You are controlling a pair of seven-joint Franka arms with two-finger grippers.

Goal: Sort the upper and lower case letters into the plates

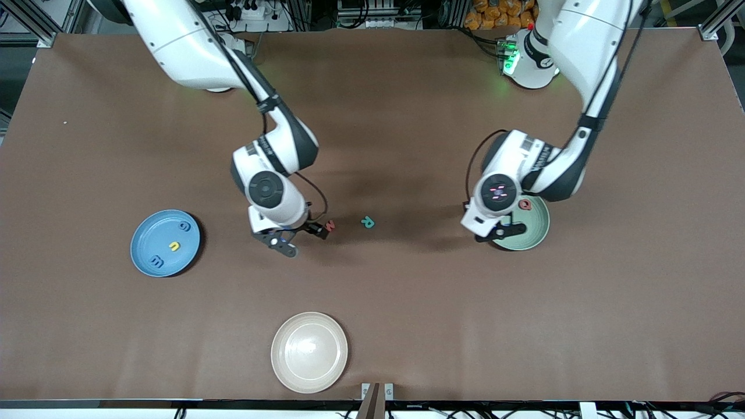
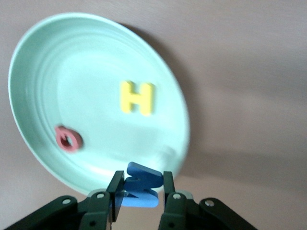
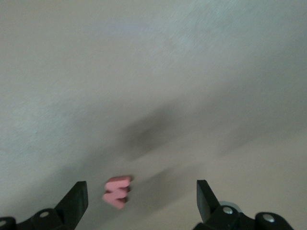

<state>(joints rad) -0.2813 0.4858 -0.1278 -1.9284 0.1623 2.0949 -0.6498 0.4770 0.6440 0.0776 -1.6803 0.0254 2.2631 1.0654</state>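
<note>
My left gripper (image 1: 502, 231) hangs over the edge of the mint green plate (image 1: 536, 224), shut on a blue letter (image 2: 141, 187). In the left wrist view that plate (image 2: 72, 72) holds a yellow H (image 2: 137, 98) and a pink-red Q (image 2: 68, 139). My right gripper (image 1: 302, 240) is open low over the table, with a pink-red letter (image 3: 116, 191) lying between its fingers, closer to one of them. A teal R (image 1: 367, 222) lies on the table beside that pink-red letter (image 1: 330, 226). The blue plate (image 1: 145, 233) carries a yellow letter (image 1: 174, 246) and two blue letters (image 1: 156, 262).
A cream-white plate (image 1: 309, 351) sits near the table's edge closest to the front camera. The blue plate lies toward the right arm's end of the table, the mint one toward the left arm's end.
</note>
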